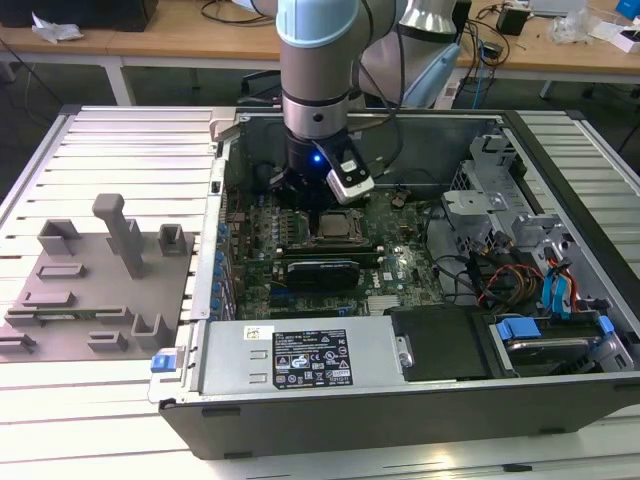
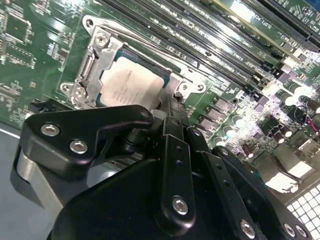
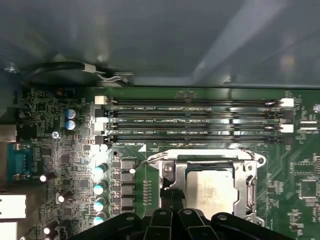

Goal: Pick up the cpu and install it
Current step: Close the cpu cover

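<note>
Second wrist view: we see the cpu (image 2: 129, 85) lying in the socket (image 2: 94, 57), the fingers (image 2: 171, 116) clenched together, empty, just beside its edge.

The arm (image 1: 318, 60) hangs inside the open computer case (image 1: 400, 400), close over the cpu (image 1: 328, 228).

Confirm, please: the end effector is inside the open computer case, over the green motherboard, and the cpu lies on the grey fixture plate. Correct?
No. Both wrist views show the cpu in the metal-framed socket of the green motherboard, not on the grey fixture plate. The end effector is inside the open computer case, over that motherboard.
</note>
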Controlling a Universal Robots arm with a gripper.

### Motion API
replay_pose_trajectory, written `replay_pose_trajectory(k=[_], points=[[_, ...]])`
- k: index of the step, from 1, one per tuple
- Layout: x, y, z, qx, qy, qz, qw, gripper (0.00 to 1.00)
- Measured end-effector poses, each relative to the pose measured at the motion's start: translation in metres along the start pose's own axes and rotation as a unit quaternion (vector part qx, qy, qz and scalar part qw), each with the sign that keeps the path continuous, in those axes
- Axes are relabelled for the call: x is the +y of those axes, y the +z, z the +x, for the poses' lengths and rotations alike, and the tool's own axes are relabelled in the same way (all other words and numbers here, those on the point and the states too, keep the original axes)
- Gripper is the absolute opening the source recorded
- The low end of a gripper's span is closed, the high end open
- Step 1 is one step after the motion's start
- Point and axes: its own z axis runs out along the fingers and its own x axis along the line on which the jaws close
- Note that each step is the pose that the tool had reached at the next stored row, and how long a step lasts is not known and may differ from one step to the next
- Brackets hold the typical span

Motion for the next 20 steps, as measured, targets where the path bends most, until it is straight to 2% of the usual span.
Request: replay_pose_trajectory(k=[2, 14, 17, 20], points=[[0.0, 0.0028, 0.0015, 0.0001, -0.001, 0.0001, 1.0, 0.11], [0.0, 0.0049, 0.0018, 0.0001, -0.001, 0.0, 1.0, 0.11], [0.0004, 0.0023, 0.0014, -0.0007, -0.001, -0.0008, 1.0, 0.11], [0.0, -0.0073, 0.0013, 0.0, -0.001, 0.0016, 1.0, 0.11]])
